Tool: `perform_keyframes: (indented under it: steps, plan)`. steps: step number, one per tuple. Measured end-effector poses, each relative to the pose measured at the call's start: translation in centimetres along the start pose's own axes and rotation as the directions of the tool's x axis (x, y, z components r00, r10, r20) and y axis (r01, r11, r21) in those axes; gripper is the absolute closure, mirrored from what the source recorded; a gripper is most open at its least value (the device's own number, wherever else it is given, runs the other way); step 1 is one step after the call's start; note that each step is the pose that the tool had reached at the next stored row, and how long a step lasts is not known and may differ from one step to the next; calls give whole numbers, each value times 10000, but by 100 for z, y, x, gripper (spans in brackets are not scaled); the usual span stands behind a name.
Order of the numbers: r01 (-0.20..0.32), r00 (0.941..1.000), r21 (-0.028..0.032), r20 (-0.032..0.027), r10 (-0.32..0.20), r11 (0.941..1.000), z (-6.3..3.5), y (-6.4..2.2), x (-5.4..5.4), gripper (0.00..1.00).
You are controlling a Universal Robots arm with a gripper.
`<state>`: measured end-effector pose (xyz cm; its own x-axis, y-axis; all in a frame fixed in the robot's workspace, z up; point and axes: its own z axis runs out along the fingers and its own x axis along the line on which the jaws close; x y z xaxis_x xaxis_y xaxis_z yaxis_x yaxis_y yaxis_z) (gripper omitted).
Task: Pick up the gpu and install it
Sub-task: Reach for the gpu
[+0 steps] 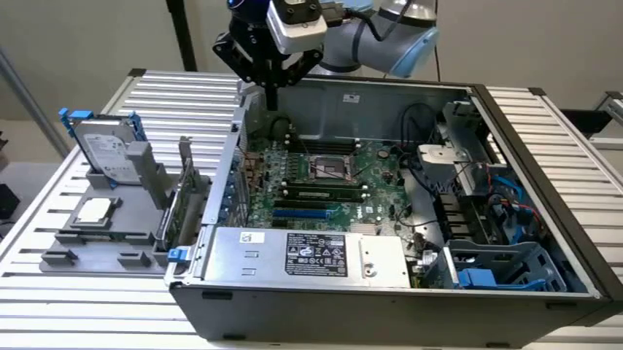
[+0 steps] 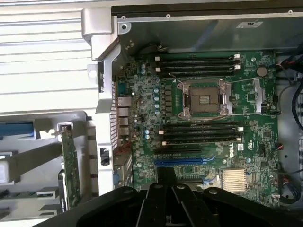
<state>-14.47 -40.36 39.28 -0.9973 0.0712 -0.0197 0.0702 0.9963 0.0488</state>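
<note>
The gpu point(image 1: 185, 193) stands on edge in a grey holder point(image 1: 98, 237), just outside the open computer case's wall at the exterior view's left. In the wrist view the gpu point(image 2: 71, 163) appears as a thin green card with a silver bracket end. My gripper point(image 1: 273, 96) hangs above the case's far corner, over the rear edge of the green motherboard point(image 1: 326, 182), well apart from the gpu. Its fingers look shut with nothing between them. In the wrist view the gripper point(image 2: 165, 178) sits over the motherboard point(image 2: 203, 118) near the blue slot point(image 2: 177, 161).
A silver hard drive in a blue frame point(image 1: 107, 149) stands in the holder beside the gpu. Inside the case lie a power supply point(image 1: 302, 254), bundled cables point(image 1: 438, 189) and a blue drive cage point(image 1: 497, 273). The case rests on a slatted metal table point(image 1: 175, 95).
</note>
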Motion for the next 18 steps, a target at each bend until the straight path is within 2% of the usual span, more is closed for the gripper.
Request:
perform_keyframes:
  steps: [12, 18]
  plan:
    - [1, 10000, 0, 11, -1, 10000, -22, -231, 530, 100]
    - [2, 10000, -2, 30, -2, 10000, -34, -380, 794, 100]
